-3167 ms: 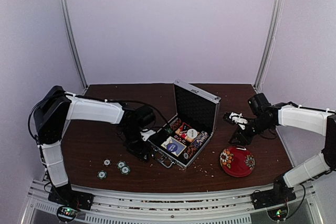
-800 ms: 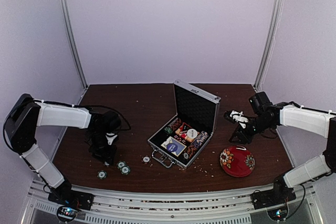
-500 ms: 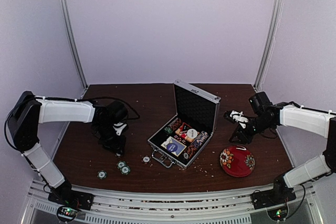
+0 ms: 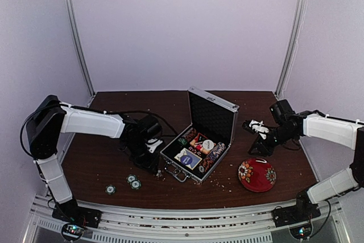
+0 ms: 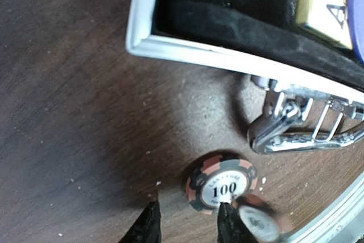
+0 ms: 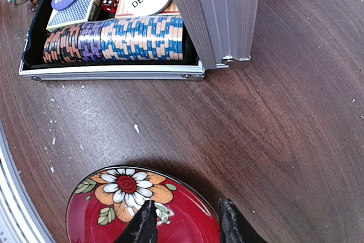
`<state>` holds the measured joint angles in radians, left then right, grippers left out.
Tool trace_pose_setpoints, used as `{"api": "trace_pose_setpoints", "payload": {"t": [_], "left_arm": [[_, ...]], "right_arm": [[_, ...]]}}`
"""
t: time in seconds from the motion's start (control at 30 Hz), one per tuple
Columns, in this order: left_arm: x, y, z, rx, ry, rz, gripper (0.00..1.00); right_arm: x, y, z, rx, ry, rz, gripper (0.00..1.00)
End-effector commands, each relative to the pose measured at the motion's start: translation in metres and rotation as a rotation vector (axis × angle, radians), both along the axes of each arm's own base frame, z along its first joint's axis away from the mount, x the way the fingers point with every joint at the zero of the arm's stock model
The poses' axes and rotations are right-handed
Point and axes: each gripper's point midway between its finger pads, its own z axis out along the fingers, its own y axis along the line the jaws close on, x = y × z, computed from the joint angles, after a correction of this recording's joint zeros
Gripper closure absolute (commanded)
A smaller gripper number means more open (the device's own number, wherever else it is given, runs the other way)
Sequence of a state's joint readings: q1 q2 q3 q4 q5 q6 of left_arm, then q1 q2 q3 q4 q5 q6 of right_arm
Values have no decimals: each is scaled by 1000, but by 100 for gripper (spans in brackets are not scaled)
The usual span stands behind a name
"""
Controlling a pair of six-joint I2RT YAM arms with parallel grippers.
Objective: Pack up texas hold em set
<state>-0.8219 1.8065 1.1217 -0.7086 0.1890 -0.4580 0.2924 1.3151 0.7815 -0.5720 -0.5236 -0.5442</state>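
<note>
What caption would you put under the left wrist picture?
Left fingers spread beside a round striped-edge "100" poker chip, near the metal handle of the silver aluminium briefcase.

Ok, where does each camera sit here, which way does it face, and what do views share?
Top external: above and behind the bases, looking down on the table; both arms, open briefcase, red bowl.
Left wrist: on that arm, looks down at the table; left gripper tips at bottom, 100 chip, case handle.
Right wrist: on that arm, looks down across the bowl to the case's chip rows; right gripper tips at bottom.
Shared: the briefcase shows in all three.
</note>
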Motion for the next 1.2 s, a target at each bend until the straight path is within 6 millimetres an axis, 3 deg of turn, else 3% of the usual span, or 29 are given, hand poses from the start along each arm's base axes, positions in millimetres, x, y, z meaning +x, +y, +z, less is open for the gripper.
{"api": "trace_pose_setpoints", "payload": {"t": [0.0,0.3,0.43,0.7,0.9,1.17], "left_arm": [[12,-12,11,-45,-40,-10,64],[19,-9,26,-35,-112,-28,58],[16,-16,37,-66,-174,-116,42],[7,-26,12,-20,-154,-192,37],[5,-19,-7,59,-132,-201,38],[0,-19,-17,114,-129,-234,42]], "right_arm": [[2,3,1,-2,-2,8,63],[2,2,-1,-6,3,7,63],[2,2,0,-4,1,7,63],[2,2,0,-5,3,7,63],[1,2,-1,-8,6,6,63],[2,2,-2,-9,8,7,63]]}}
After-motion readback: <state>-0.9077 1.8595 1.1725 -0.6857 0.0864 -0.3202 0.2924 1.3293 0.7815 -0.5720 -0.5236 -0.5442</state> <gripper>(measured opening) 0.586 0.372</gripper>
